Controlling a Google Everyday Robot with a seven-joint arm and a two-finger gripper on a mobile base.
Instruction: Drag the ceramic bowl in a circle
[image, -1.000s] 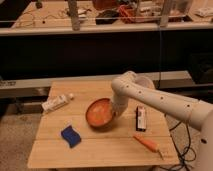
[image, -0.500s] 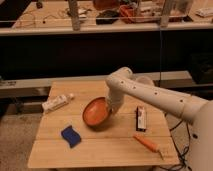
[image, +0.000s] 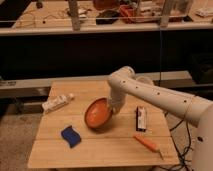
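One white arm dominates what we see, sweeping in from the lower right of the frame and bending down near the middle, over a wooden table (image: 100, 150) that fills the lower half. Next in size comes the ceramic bowl (image: 96, 114), held tilted just above the centre of the tabletop, its orange inside turned toward the lower left. The gripper (image: 116, 106) is at the bowl's right rim, just under the arm's elbow; it pinches that rim.

Smaller things ring the bowl: a white tube (image: 57, 103) at the left edge of the table, a dark flat packet (image: 141, 118) to the right, a blue sponge (image: 70, 135) to the lower left, and an orange carrot (image: 147, 143) to the lower right (all lying apart from the bowl).

As for progress, we judge the drag to be under way, since the gripper is engaged with the bowl. How much of the circle is traced we cannot read from this moment; completing the loop looks like what is left.

The arm's base is cut off at the right border.
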